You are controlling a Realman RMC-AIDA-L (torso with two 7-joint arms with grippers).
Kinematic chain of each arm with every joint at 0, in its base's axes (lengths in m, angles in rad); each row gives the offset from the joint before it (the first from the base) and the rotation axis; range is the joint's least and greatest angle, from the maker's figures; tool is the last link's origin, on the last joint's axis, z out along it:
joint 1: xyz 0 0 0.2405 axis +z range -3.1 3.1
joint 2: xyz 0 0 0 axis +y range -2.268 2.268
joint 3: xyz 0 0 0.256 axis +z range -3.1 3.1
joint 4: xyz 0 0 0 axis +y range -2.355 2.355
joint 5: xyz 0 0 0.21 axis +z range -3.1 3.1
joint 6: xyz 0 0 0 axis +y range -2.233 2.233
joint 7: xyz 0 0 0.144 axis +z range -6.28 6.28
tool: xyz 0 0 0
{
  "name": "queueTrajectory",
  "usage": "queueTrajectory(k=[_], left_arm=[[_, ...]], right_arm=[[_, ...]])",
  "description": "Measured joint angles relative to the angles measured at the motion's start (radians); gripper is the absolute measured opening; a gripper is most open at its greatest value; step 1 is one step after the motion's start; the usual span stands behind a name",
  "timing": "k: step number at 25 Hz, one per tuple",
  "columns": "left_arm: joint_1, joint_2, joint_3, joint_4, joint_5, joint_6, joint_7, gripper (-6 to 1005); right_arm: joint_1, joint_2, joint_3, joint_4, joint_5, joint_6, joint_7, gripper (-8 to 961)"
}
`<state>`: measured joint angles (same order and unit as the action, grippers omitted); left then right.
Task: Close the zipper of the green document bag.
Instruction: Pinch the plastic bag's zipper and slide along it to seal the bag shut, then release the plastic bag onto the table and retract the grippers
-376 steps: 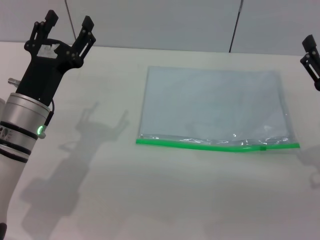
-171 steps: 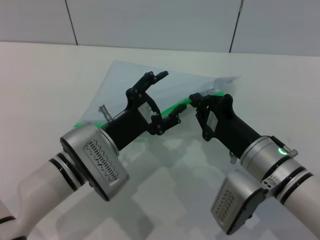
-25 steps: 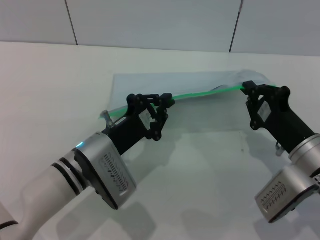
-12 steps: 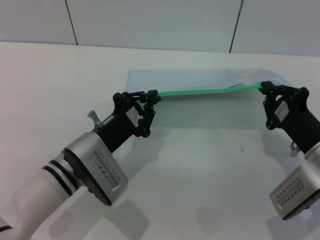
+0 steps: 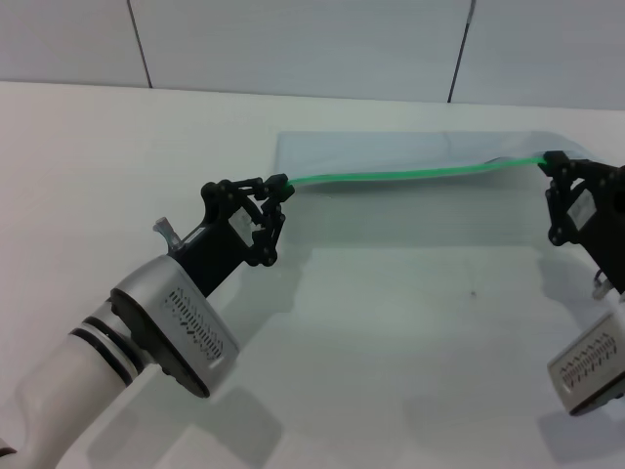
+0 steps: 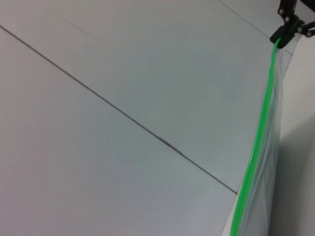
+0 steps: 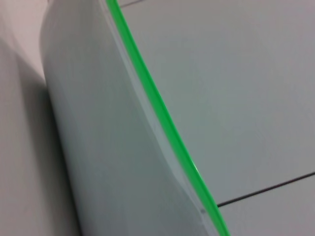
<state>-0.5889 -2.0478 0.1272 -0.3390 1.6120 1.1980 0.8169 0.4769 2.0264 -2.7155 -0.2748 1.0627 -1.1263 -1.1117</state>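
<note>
The green document bag [image 5: 391, 151] is held up off the white table, its pale body hanging from the zipper [image 5: 410, 173]. The zipper is a thin green strip stretched almost straight between both grippers. My left gripper [image 5: 276, 184] is shut on the strip's left end. My right gripper [image 5: 553, 162] is shut on its right end, near the frame edge. The slider tab is hidden. In the left wrist view the zipper [image 6: 258, 142] runs away to the distant right gripper [image 6: 288, 22]. The right wrist view shows the zipper [image 7: 157, 103] along the top of the bag [image 7: 98, 147].
The white table [image 5: 410, 322] spreads under and in front of the bag. A grey panelled wall [image 5: 293, 44] stands behind its far edge.
Over the last second the grippers have drawn apart, left going left and right going right. The green strip between them has lengthened and straightened.
</note>
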Motion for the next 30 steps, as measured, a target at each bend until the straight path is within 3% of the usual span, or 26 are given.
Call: queueTrajectory(k=[6,10,20,26,28,30], left_arm=[[-0.005,0.000,0.002,0.000,-0.009,-0.002,-0.006,106],[-0.012,0.000,0.000,0.000,-0.009,-0.002,-0.009,108],[-0.010,-0.001,-0.027,0.000,-0.020,0.056,-0.080,282],[0.023,0.003,-0.027,0.010,-0.069,0.225,-0.196,353],[0.035,0.003,-0.026,0.015,-0.127,0.285,-0.264,353],[0.042,0.003,-0.026,0.015,-0.181,0.323,-0.325,354]], right_arm=[[-0.001,0.001,0.025,0.009,0.001,0.003,0.001,15],[-0.002,0.003,0.100,0.009,0.001,0.007,0.001,26],[-0.031,0.006,0.198,0.005,0.001,-0.034,0.071,140],[-0.051,0.005,0.210,0.004,0.000,-0.140,0.270,369],[-0.051,0.005,0.211,0.001,0.000,-0.167,0.342,541],[-0.051,0.005,0.211,-0.001,0.000,-0.194,0.429,544]])
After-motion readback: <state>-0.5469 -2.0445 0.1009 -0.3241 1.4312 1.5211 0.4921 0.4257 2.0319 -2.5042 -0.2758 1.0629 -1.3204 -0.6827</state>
